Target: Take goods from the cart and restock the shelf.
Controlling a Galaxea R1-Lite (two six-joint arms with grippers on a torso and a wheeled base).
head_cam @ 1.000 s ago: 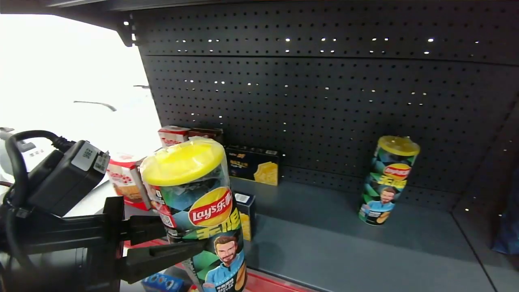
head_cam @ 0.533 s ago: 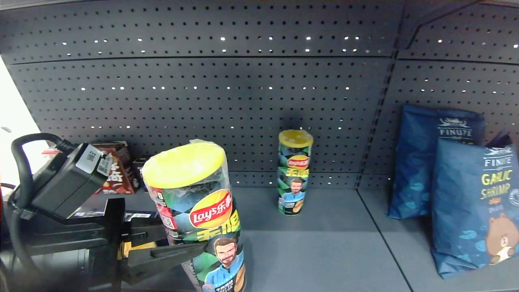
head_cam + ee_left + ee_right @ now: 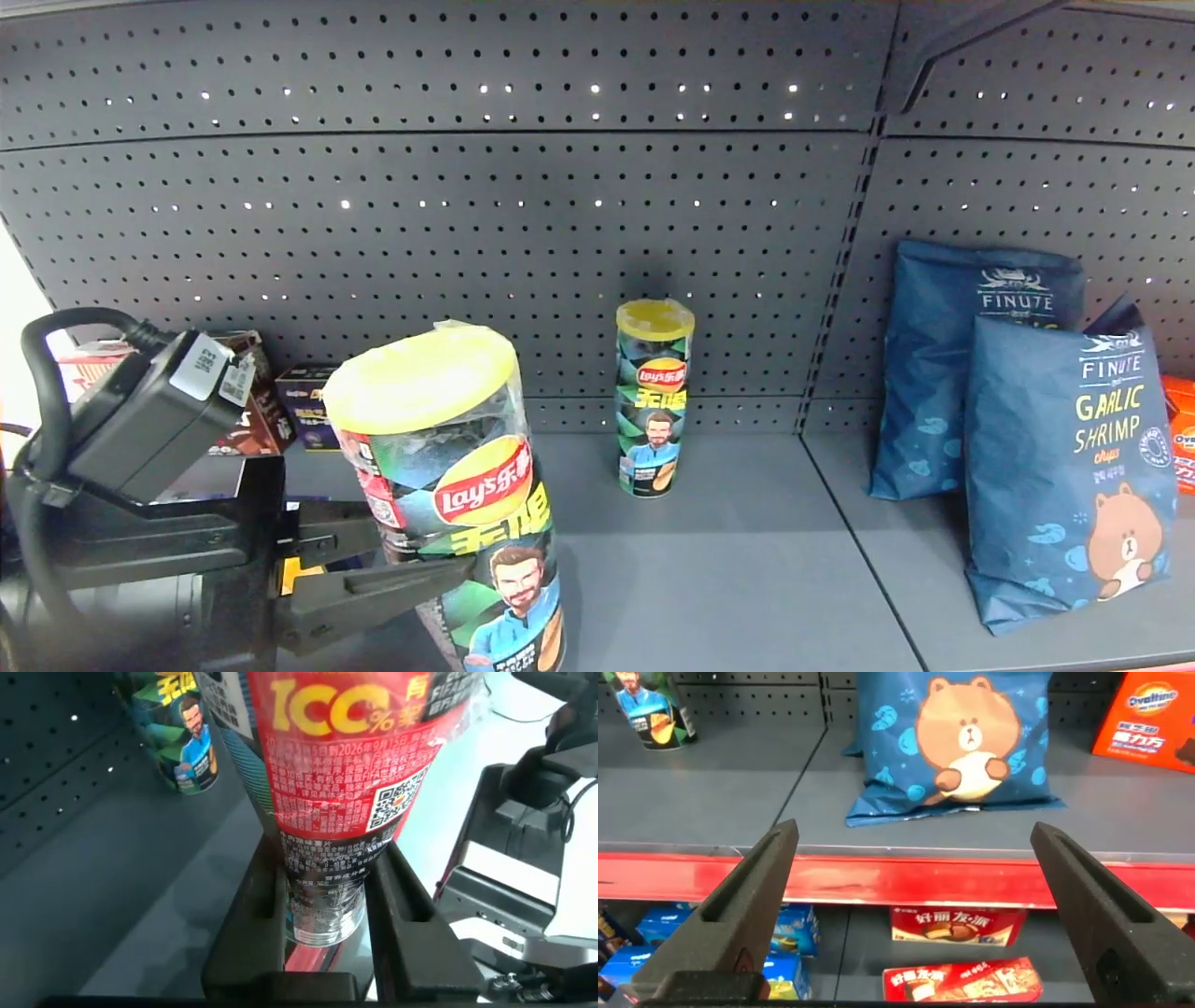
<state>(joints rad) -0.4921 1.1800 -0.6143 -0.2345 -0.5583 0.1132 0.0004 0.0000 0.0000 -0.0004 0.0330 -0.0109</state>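
Chip can is upright at the head view's lower left, clamped in the left gripper before the shelf. The left wrist view adds its red back label. The right wrist view shows the right gripper, fingers wide apart, facing a blue bear bag.

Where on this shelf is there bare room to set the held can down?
Widest bare patch: shelf front, between the held can and the blue bags, ahead of the standing can. Also a gap between the standing can and the boxes at back left. Crowded at the right, by the blue bags.
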